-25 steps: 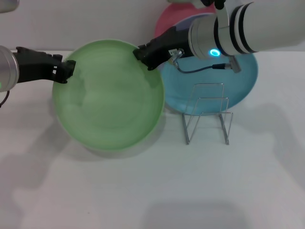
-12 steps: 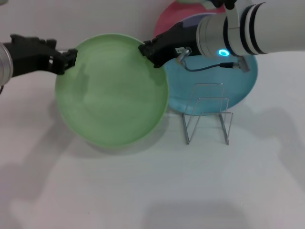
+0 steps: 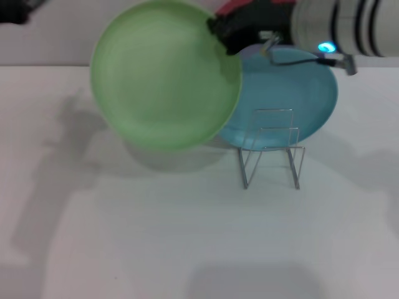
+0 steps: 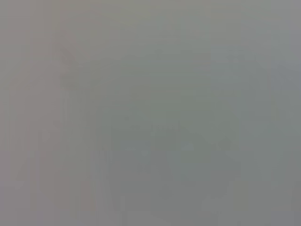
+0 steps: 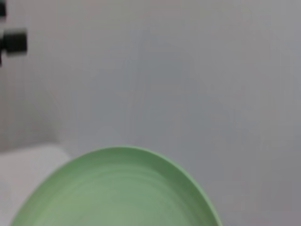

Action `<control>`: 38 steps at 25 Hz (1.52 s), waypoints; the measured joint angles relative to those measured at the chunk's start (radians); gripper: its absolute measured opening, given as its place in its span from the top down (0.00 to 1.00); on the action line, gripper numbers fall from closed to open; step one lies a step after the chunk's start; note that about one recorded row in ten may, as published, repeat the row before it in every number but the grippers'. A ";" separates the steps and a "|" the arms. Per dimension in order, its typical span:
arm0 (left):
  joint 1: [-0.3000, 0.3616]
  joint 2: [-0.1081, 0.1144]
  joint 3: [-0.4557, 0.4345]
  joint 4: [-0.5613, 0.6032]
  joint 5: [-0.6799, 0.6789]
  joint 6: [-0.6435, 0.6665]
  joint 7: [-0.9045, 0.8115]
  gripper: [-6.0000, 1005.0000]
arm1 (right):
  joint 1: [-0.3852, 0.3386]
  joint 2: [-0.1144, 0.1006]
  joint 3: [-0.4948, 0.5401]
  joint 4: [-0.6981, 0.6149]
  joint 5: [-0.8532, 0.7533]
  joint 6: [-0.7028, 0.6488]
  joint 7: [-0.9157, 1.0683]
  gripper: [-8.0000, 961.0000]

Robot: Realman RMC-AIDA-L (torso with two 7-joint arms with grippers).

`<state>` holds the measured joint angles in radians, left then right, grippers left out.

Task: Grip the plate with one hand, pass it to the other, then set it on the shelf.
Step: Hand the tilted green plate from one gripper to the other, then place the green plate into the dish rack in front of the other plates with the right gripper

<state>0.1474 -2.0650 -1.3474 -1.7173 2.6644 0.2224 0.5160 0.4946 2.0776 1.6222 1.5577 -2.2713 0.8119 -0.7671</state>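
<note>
Plate: the light green plate [image 3: 165,75] is in the upper middle of the head view, lifted off the counter and tilted toward the camera.
Right tool: the right tool [image 3: 219,28], upper right, is closed on the plate's rim.
Left tool: the left tool [image 3: 14,14] is only a dark shape at the upper left corner; it is opening.
Change: a moment ago both tools held the rim; now only the right holds it, so the handover looks done.
Next: setting it on the shelf [image 3: 270,148], lower right of the plate.
Surface: white counter [image 3: 187,237], plain wall behind; a teal-blue plate [image 3: 293,93] lies behind the shelf.
</note>
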 joint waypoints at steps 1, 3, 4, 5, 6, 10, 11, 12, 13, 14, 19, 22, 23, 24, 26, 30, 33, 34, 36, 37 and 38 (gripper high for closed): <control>0.001 0.000 0.009 0.054 -0.001 0.088 -0.016 0.33 | -0.029 0.000 -0.001 0.025 0.031 -0.014 -0.038 0.97; -0.008 0.001 0.030 0.196 -0.002 0.288 -0.075 0.26 | -0.094 0.000 -0.006 0.078 0.140 -0.045 -0.157 0.97; -0.008 0.001 0.030 0.196 -0.002 0.288 -0.075 0.22 | -0.094 0.000 -0.006 0.078 0.140 -0.045 -0.157 0.97; -0.019 0.001 0.035 0.263 0.000 0.370 -0.114 0.19 | -0.125 0.000 -0.008 0.096 0.199 -0.059 -0.222 0.97; -0.032 0.002 0.037 0.337 0.002 0.444 -0.163 0.19 | -0.156 0.000 -0.010 0.106 0.275 -0.072 -0.306 0.97; -0.084 0.003 0.036 0.567 0.005 0.627 -0.317 0.19 | -0.295 0.002 -0.015 0.101 0.621 -0.095 -0.712 0.97; -0.096 0.004 0.035 0.621 0.005 0.663 -0.359 0.19 | -0.329 0.003 -0.015 0.088 0.716 -0.093 -0.826 0.97; -0.105 0.005 0.034 0.655 0.006 0.679 -0.382 0.19 | -0.356 0.003 -0.014 0.066 0.806 -0.083 -0.937 0.97; -0.128 0.005 0.032 0.741 0.006 0.726 -0.423 0.19 | -0.402 0.003 -0.013 0.009 0.968 -0.050 -1.148 0.97; -0.128 0.005 0.032 0.741 0.006 0.726 -0.423 0.19 | -0.402 0.003 -0.013 0.009 0.968 -0.050 -1.148 0.97; -0.178 0.004 0.049 0.892 0.008 0.797 -0.434 0.19 | -0.450 0.002 0.023 -0.204 1.299 0.168 -1.570 0.97; -0.216 0.001 0.078 0.974 0.009 0.835 -0.441 0.20 | -0.430 0.002 0.071 -0.350 1.378 0.333 -1.724 0.97; -0.240 0.000 0.093 1.019 0.010 0.853 -0.456 0.20 | -0.411 0.002 0.101 -0.433 1.408 0.414 -1.793 0.97; -0.240 0.000 0.093 1.019 0.010 0.853 -0.456 0.20 | -0.411 0.002 0.101 -0.433 1.408 0.414 -1.793 0.97; -0.266 -0.001 0.101 1.064 0.009 0.864 -0.481 0.20 | -0.394 0.001 0.139 -0.498 1.415 0.475 -1.835 0.97; -0.290 -0.001 0.114 1.099 0.010 0.867 -0.498 0.20 | -0.375 0.003 0.209 -0.581 1.420 0.557 -1.921 0.97; -0.298 -0.001 0.121 1.114 0.009 0.868 -0.499 0.20 | -0.354 0.003 0.265 -0.638 1.421 0.592 -1.965 0.97; -0.298 -0.001 0.121 1.114 0.009 0.868 -0.499 0.20 | -0.354 0.003 0.265 -0.638 1.421 0.592 -1.965 0.97; -0.299 -0.002 0.124 1.117 0.009 0.865 -0.499 0.20 | -0.349 0.003 0.296 -0.667 1.418 0.604 -2.003 0.97; -0.300 -0.001 0.125 1.118 0.009 0.864 -0.499 0.20 | -0.349 0.003 0.300 -0.670 1.418 0.606 -2.007 0.97; -0.300 -0.001 0.127 1.119 0.009 0.864 -0.499 0.20 | -0.348 0.003 0.308 -0.673 1.417 0.608 -2.010 0.97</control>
<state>-0.1526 -2.0663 -1.2207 -0.5980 2.6738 1.0861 0.0166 0.1464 2.0806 1.9302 0.8844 -0.8544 1.4197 -2.7775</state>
